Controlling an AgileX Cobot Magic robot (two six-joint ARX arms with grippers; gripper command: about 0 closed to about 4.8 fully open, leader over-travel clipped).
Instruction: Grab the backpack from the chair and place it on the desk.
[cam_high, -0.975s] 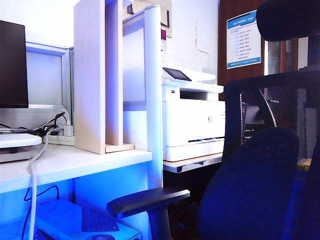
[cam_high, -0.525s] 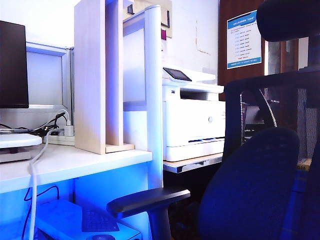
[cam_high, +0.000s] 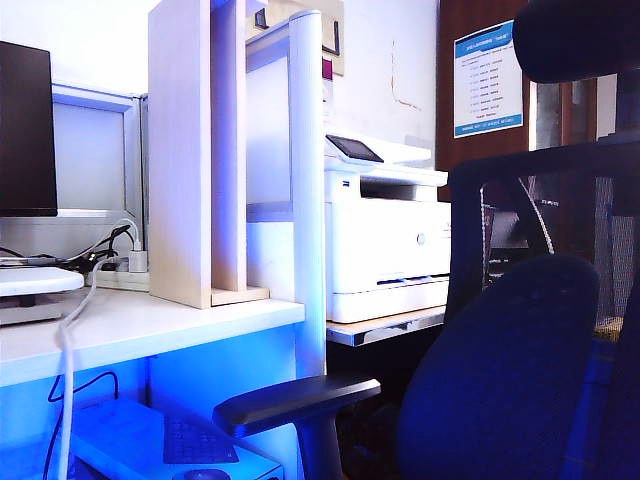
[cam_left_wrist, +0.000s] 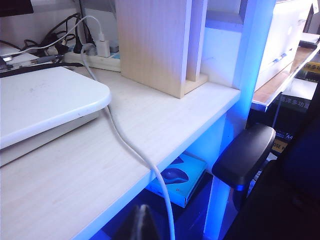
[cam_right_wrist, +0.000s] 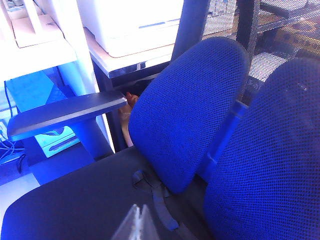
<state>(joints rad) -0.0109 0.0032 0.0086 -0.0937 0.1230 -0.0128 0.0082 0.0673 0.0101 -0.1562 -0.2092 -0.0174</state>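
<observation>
Meanwhile, both grippers' fingers, left (cam_left_wrist: 141, 220) and right (cam_right_wrist: 136, 222), stay clenched empty, the right ones above the blue mesh backpack (cam_right_wrist: 187, 110).

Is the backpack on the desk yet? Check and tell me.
No: the desk bears a white cable, a white flat device and a power strip; both grippers, left and right, are shut and empty.

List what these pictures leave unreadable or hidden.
- Left claw: left wrist view, frame edge cuts all but shut tips.
- Right claw: right wrist view, likewise.
- Backpack: right wrist view, only straps plain; body blends with chair cushions.
- Poster text: exterior view, too small.
</observation>
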